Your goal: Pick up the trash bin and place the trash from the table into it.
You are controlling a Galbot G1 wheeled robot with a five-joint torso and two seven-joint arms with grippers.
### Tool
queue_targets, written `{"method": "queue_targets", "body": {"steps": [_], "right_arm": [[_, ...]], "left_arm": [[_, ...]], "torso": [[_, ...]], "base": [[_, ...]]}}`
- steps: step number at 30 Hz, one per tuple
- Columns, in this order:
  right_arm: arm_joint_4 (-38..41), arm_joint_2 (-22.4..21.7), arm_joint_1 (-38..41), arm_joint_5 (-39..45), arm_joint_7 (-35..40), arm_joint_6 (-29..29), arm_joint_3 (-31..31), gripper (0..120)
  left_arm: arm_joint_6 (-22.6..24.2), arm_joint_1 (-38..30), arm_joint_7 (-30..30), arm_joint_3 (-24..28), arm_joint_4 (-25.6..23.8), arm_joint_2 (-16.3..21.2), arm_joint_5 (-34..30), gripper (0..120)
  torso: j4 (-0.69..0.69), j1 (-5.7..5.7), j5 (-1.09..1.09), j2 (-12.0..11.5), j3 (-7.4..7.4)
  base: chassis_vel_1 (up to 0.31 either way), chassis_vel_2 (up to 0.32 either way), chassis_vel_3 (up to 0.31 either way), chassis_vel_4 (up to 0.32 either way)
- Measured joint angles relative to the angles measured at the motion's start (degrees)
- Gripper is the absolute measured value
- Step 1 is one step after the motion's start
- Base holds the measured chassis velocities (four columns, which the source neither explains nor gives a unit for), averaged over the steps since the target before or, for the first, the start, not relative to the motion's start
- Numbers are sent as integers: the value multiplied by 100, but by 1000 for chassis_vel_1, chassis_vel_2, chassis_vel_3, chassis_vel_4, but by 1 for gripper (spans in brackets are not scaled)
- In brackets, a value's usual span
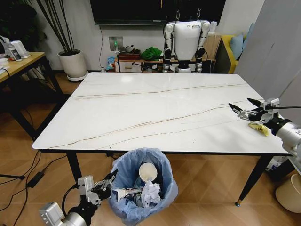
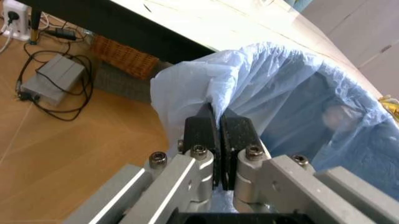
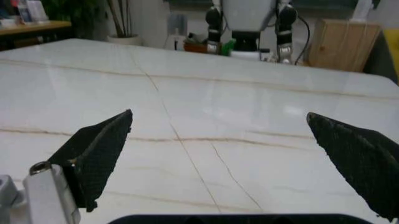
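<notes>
Two hands engaged: left hand [image 1: 104,184] clamps trash bin [image 1: 141,188] rim, lower centre, below surface [image 1: 155,113]; right hand [image 1: 245,109] open, right edge. Remaining yellow scrap [image 1: 259,127] probably needs collecting.

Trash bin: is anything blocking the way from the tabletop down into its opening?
Nothing visible does. The trash bin sits just below the table near edge, mouth open upward, with a paper cup and crumpled paper already inside. The left gripper pinches its bag rim at the side; the right gripper hovers open above the table's right side.
</notes>
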Motion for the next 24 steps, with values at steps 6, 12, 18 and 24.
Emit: {"method": "queue_targets", "body": {"steps": [6, 12, 18, 24], "right_arm": [[-426, -164, -91, 66, -329, -301, 48, 100], [-654, -265, 121, 95, -431, -614, -143, 100], [-1187, -292, 577, -25, -444, -758, -595, 100], [-1572, -303, 852, -85, -511, -753, -788, 100]], "left_arm": [[0, 1, 0, -24, -4, 17, -19, 0], [-2, 6, -1, -46, -4, 9, -24, 0], [-2, 4, -4, -60, 8, -13, -28, 0], [-2, -6, -12, -50, 40, -24, -28, 0]], "torso": [[0, 0, -1, 0, 0], [1, 0, -1, 0, 0], [0, 0, 0, 0, 0], [0, 0, -1, 0, 0]], "base": [[0, 0, 0, 0], [0, 0, 0, 0], [0, 0, 0, 0], [0, 0, 0, 0]]}}
